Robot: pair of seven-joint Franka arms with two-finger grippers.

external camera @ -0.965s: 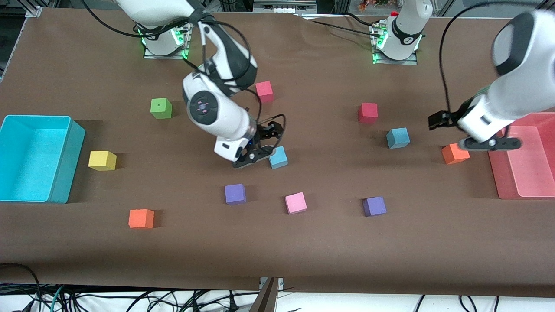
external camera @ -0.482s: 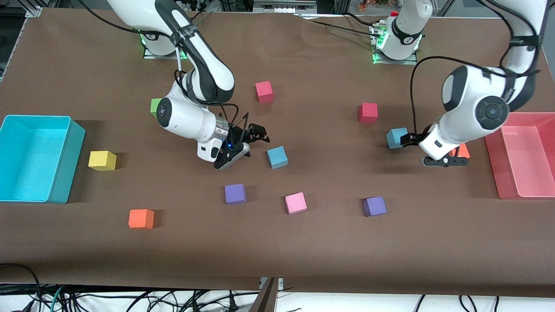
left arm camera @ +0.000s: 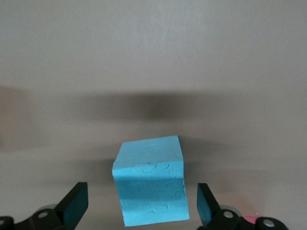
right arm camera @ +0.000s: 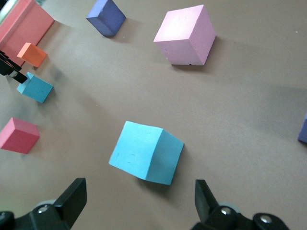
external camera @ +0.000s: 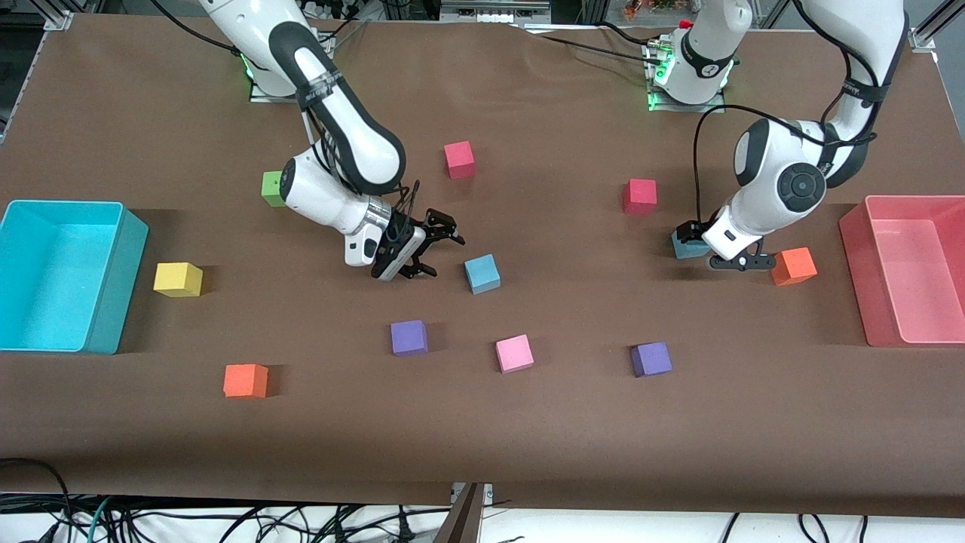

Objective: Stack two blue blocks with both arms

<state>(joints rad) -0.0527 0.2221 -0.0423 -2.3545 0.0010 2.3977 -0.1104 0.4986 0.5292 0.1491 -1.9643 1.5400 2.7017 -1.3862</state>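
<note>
One sky-blue block (external camera: 482, 273) lies mid-table. My right gripper (external camera: 436, 246) is open just beside it, toward the right arm's end, low over the table. In the right wrist view this block (right arm camera: 146, 152) lies a little ahead of the open fingers (right arm camera: 72, 199), untouched. The second blue block (external camera: 684, 246) lies toward the left arm's end, partly hidden by my left gripper (external camera: 712, 247). In the left wrist view this block (left arm camera: 151, 179) sits between the open fingers (left arm camera: 74, 208), with a gap on each side. It also shows in the right wrist view (right arm camera: 34, 87).
Loose cubes lie around: red (external camera: 640, 196), red (external camera: 459, 159), orange (external camera: 792, 266), orange (external camera: 245, 380), purple (external camera: 409, 337), purple (external camera: 651, 359), pink (external camera: 515, 353), yellow (external camera: 178, 279), green (external camera: 271, 188). A cyan bin (external camera: 113, 302) and a pink bin (external camera: 867, 279) stand at the table's ends.
My left arm has swung from over the orange cube by the pink bin to the second blue block. My right gripper has backed a little off its block and turned.
</note>
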